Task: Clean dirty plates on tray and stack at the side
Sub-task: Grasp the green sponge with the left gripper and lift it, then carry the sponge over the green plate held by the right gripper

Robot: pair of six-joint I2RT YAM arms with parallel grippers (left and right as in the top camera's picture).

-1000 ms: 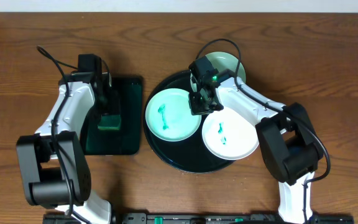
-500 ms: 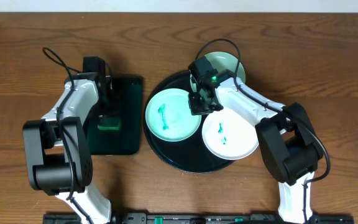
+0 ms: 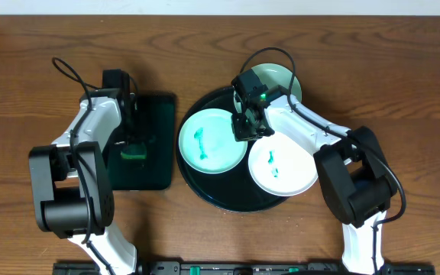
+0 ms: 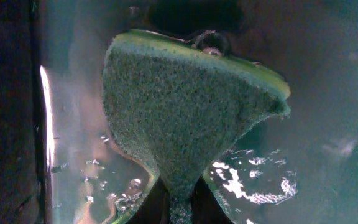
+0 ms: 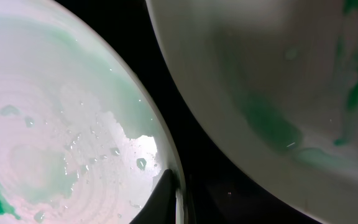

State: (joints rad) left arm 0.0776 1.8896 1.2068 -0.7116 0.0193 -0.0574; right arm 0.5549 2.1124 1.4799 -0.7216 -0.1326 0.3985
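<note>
**Plate rim gripped on the round tray, sponge gripped beside it**

We start with the mint plate (image 3: 208, 141). It lies flat on the left half of the round tray (image 3: 231, 189), with a green smear left of its middle and wet patches and droplets across its face. The right gripper (image 3: 244, 128) sits at this plate's right edge. In the right wrist view the rim runs between the fingertips, so we read the jaws as closed narrowly on it.

The white plate (image 3: 285, 172) lies on the tray's right half, just beside the mint plate, and has small green marks near its middle. The far plate (image 3: 281, 79), a paler green, sits at the tray's back edge, partly hidden behind the right arm. We cannot tell how much of it rests on the tray.

The round tray sits near the middle of the wooden surface (image 3: 37, 76). To its left, close by, lies the rectangular tray (image 3: 155, 164), dark and glistening with water. The left gripper (image 4: 171, 202) is over it, jaws squeezed tight on the green sponge (image 4: 179, 106), which narrows to a pinched point between them.
</note>
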